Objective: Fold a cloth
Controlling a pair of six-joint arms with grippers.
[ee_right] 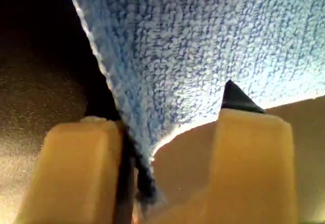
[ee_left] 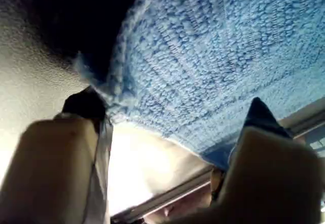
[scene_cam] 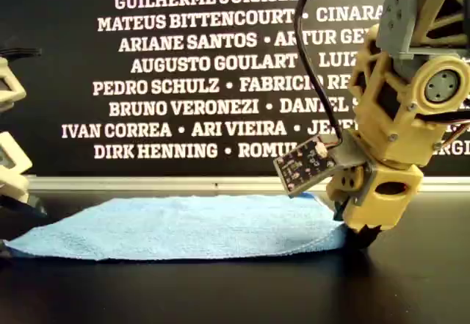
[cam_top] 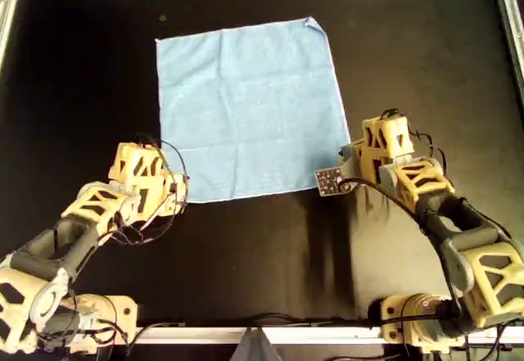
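Black table (cam_top: 426, 66) bears the cloth (cam_top: 250, 107), lying flat. At its near corners in the overhead view sit the left gripper (cam_top: 176, 193) and right gripper (cam_top: 350, 163), both with jaws apart, straddling the fabric's edge.

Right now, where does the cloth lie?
In the overhead view the cloth lies flat on the black table, in the upper middle, its two near corners at the left claw and right claw.

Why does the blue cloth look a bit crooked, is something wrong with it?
Nothing looks wrong. The cloth lies flat, just turned slightly askew on the black table, with its far corner in the overhead view curled a little. Each gripper sits at a near corner, jaws apart.
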